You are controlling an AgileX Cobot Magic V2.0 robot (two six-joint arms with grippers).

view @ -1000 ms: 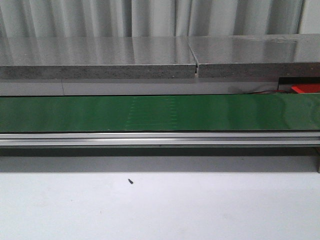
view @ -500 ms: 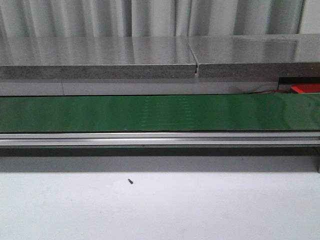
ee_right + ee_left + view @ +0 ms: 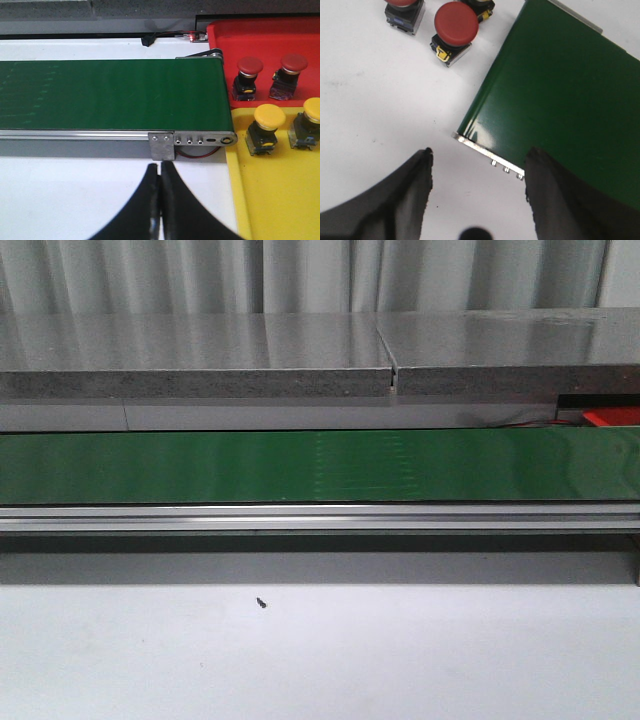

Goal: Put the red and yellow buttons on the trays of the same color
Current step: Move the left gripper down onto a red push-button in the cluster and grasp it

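Note:
In the left wrist view, a red button [image 3: 456, 22] stands on the white table beside the end of the green belt [image 3: 560, 90], with a second red button [image 3: 402, 4] and a third button [image 3: 481, 6] cut off by the frame edge. My left gripper [image 3: 480, 155] hangs open over bare table, short of them and holding nothing. In the right wrist view, the red tray [image 3: 265, 35] holds two red buttons [image 3: 249, 65] [image 3: 293, 61]. The yellow tray [image 3: 270, 200] holds two yellow buttons [image 3: 269, 116] [image 3: 314, 110]. My right gripper [image 3: 160, 167] is shut and empty, just before the belt's end bracket.
The green conveyor belt [image 3: 300, 465] spans the front view on an aluminium rail [image 3: 320, 517], with a grey shelf [image 3: 200, 355] behind it. A corner of the red tray [image 3: 612, 417] shows at far right. A small dark speck [image 3: 261, 603] lies on the white table.
A faint pattern on the belt has shifted to the right in the front view. Nothing else there has moved, and no arm shows.

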